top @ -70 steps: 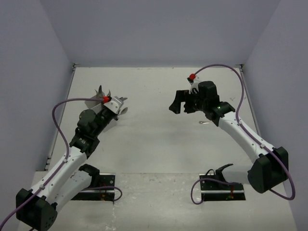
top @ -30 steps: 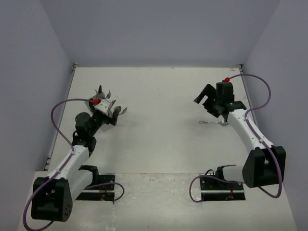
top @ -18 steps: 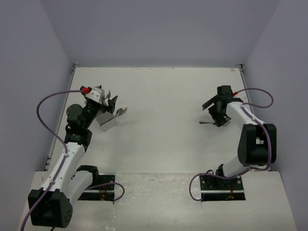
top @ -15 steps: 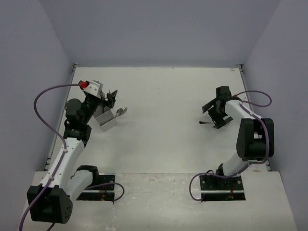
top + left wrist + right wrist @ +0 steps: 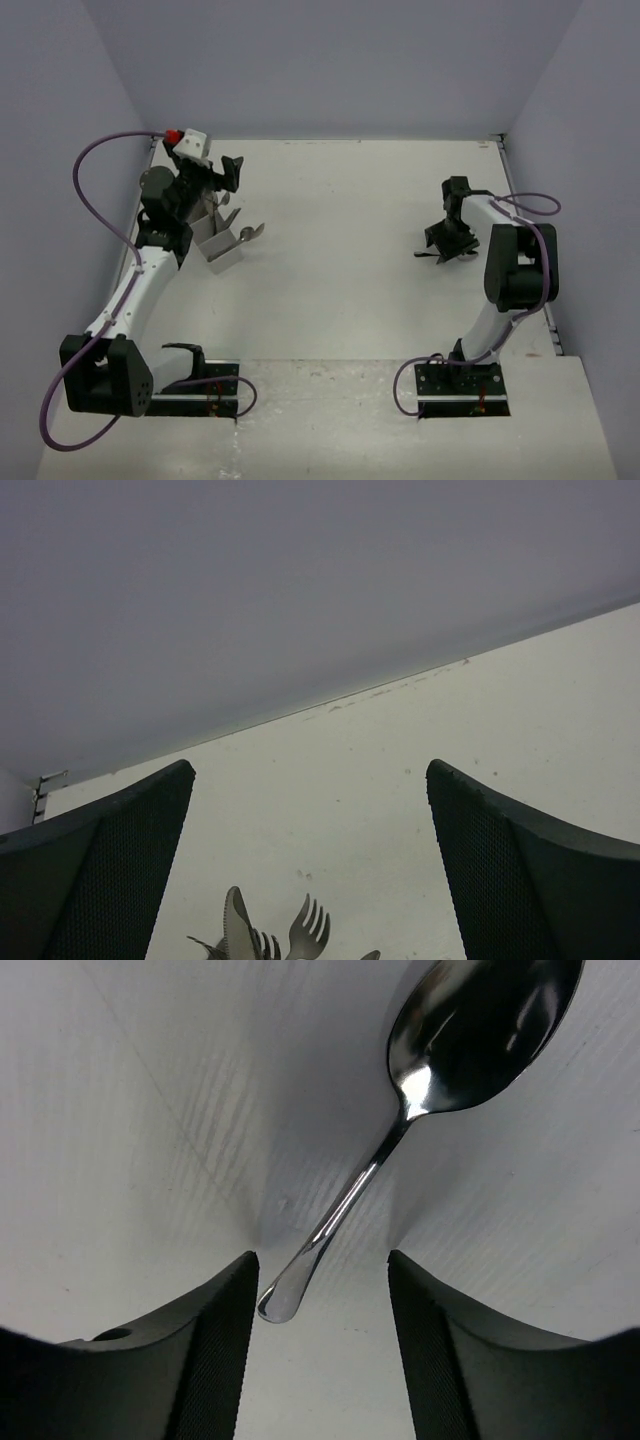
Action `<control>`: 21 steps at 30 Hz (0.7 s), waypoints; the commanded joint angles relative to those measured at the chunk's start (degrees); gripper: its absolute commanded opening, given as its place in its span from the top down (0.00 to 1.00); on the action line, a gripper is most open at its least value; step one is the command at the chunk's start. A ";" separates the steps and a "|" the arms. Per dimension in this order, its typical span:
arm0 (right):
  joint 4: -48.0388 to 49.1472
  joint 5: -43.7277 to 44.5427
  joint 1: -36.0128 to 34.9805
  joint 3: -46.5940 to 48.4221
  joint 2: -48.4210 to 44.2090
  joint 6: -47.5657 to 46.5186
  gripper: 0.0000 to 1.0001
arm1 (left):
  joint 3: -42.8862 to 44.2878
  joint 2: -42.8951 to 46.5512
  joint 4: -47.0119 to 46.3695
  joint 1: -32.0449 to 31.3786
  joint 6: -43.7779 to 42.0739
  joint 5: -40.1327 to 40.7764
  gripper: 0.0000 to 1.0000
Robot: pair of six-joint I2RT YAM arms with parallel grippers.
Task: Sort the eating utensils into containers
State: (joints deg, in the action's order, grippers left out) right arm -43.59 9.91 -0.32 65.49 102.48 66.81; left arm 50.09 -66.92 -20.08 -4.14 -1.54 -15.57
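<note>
The spoon (image 5: 383, 1153) is shiny silver, the table (image 5: 150, 1110) matte white.

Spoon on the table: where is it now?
In the top view the spoon lies on the table's right side; the right wrist view shows its handle between the right gripper's open fingers.
</note>
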 commanded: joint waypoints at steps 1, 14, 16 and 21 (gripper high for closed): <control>-5.35 3.97 0.05 3.59 1.50 4.12 0.46 | 3.26 -0.41 -2.95 0.45 -0.65 2.73 0.00; -16.43 7.49 -3.20 10.18 4.75 9.74 0.47 | 7.04 -3.22 -5.77 0.98 -6.63 6.78 0.00; -16.96 7.23 -4.60 9.31 3.70 10.53 0.43 | 8.01 -4.10 -5.41 1.68 -6.72 6.61 0.00; -14.24 5.29 -5.48 5.70 0.97 11.33 0.40 | 9.33 -4.80 -4.19 2.73 -7.33 5.03 0.00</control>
State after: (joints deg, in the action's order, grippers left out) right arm -56.71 13.89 -5.74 72.27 106.72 75.09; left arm 56.69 -71.55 -23.03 -2.31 -6.92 -10.28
